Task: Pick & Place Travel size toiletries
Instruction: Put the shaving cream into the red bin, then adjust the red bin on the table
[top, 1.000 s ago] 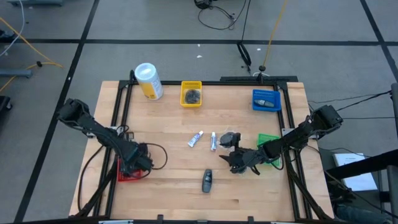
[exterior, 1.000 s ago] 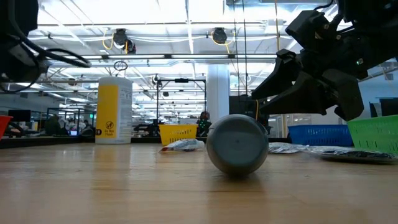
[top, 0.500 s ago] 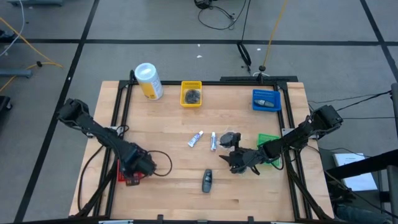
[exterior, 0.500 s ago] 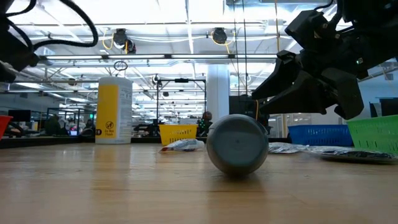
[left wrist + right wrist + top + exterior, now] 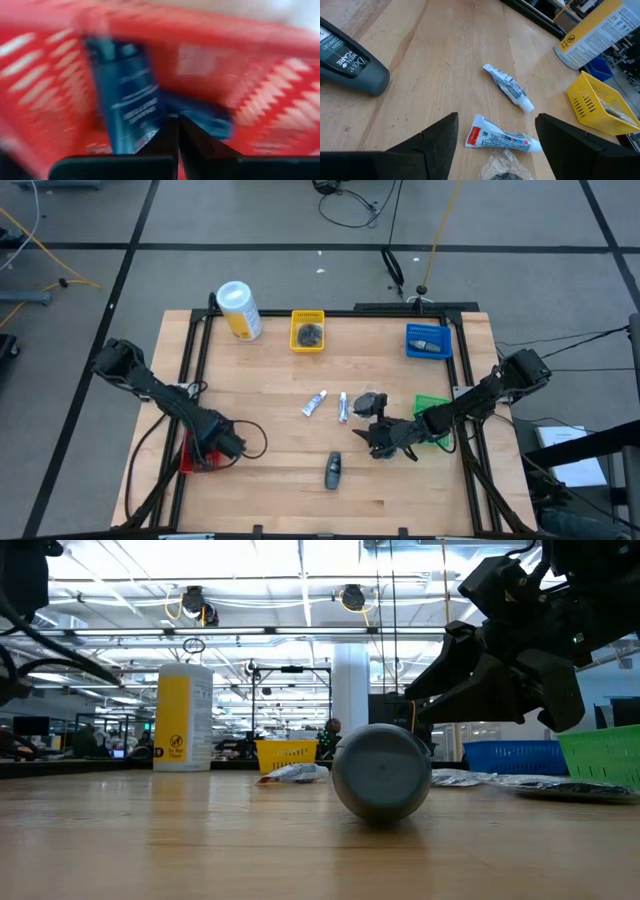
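Observation:
Two slim white tubes [image 5: 315, 403] [image 5: 343, 407] lie flat mid-table next to a dark disc in clear wrap [image 5: 370, 400]. A dark grey oblong stick [image 5: 333, 470] lies on its side nearer the near edge; its round end [image 5: 380, 772] faces the low view. My right gripper [image 5: 495, 145] is open and hovers just near of the tubes [image 5: 502, 139] [image 5: 507, 89], touching nothing. My left gripper [image 5: 176, 122] is shut, its fingers pointing down into the red tray [image 5: 187, 458] at the table's left, over a dark blue pack [image 5: 130, 100]. My left gripper has its shut fingertips down inside the red tray [image 5: 240, 45], close beside the dark blue pack lying there. The view is blurred, and I cannot tell whether the fingers touch the pack or the tray.
A tall yellow canister [image 5: 239, 310] stands at the far left. A yellow tray [image 5: 307, 332] and a blue tray [image 5: 428, 340], each holding an item, sit along the far edge. A green tray [image 5: 432, 420] is beside my right arm. Bare wood lies between the two grippers.
My left gripper swung a little toward the table's right, then back, staying low over the red tray. The red tray has shifted slightly toward the table's left, and its corner has gone from the low view. The right arm has kept still.

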You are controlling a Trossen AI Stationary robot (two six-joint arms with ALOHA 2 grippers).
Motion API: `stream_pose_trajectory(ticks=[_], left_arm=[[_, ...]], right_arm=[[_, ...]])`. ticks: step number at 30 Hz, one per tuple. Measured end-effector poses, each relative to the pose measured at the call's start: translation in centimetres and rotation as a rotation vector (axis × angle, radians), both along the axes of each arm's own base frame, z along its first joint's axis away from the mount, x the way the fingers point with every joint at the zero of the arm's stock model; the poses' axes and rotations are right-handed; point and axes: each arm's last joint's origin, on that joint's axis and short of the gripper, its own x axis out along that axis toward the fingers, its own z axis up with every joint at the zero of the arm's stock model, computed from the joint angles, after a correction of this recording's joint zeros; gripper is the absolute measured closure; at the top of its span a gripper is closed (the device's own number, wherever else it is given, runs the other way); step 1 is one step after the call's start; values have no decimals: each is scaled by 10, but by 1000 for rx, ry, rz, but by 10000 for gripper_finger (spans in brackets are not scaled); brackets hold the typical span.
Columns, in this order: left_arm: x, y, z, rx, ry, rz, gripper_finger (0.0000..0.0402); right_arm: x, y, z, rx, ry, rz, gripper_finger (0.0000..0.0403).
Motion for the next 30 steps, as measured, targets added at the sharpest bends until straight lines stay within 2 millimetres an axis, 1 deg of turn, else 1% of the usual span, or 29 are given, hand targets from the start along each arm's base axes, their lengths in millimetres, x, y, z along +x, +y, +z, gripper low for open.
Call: stream_pose_trajectory(ticks=[2, 4, 7, 9, 12, 15, 17, 19, 22, 26, 28, 30], left_arm=[[-2, 4, 1, 80, 8, -7, 395], [-4, 6, 6, 156, 29, 4, 395], [1, 4, 14, 202, 3, 33, 400], [2, 4, 20, 250, 16, 68, 397], [8, 0, 31, 260, -7, 126, 396], [19, -7, 38, 233, -91, 175, 400], [29, -12, 40, 217, -203, 210, 395], [41, -16, 38, 226, -363, 244, 388], [62, -22, 40, 256, -677, 257, 382], [91, -28, 52, 331, -1100, 196, 384], [100, -31, 59, 347, -1231, 168, 391], [104, -34, 63, 336, -1297, 130, 398]], right_arm=[[0, 0, 0, 0, 0, 0, 147], [0, 0, 0, 0, 0, 0, 147], [0, 0, 0, 0, 0, -2, 147], [0, -1, 0, -1, 0, -5, 147], [1, -2, 0, 8, -3, -14, 147], [1, -4, 0, 32, -9, -30, 147], [1, -4, 0, 45, -12, -36, 147], [1, -4, 0, 50, -11, -31, 147], [2, -1, -1, 109, 6, 38, 147], [2, 4, -2, 200, 43, 185, 147], [2, 5, -1, 223, 33, 196, 147], [3, 5, 0, 232, 24, 186, 147]])
